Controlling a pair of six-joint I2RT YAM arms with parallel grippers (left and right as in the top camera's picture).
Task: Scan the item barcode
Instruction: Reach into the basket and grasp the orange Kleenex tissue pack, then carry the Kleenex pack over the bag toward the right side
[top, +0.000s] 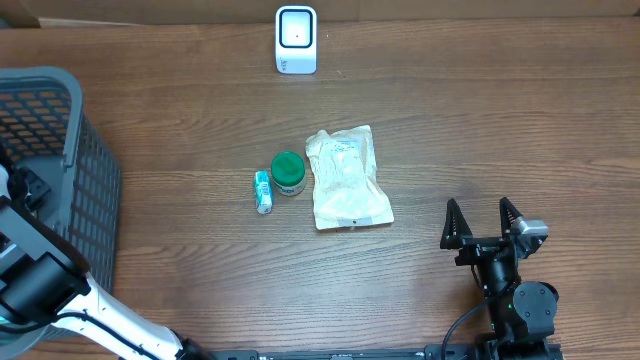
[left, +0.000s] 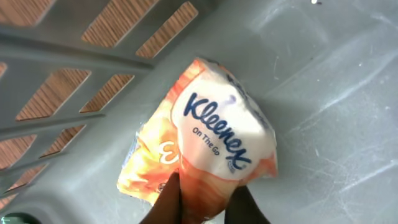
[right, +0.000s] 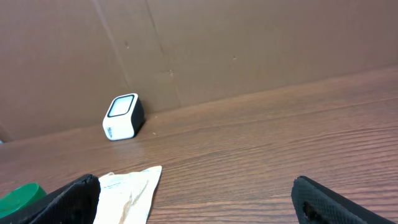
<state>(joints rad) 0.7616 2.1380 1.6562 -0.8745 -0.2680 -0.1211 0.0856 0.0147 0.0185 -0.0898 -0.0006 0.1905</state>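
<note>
Left gripper (left: 205, 199): clamped on Kleenex pack (left: 211, 137), lower centre of wrist frame, inside basket (left: 323, 124). Right gripper (top: 483, 222): wide, empty. Pick-up step. Next: lift clear, turn barcode toward scanner (top: 296, 40), top centre overhead.

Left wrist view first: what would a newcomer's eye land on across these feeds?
The orange-and-white Kleenex pack, pinched by the left claw inside the grey basket on the left. Then the white scanner at far centre, and the right claw standing open at near right.
</note>
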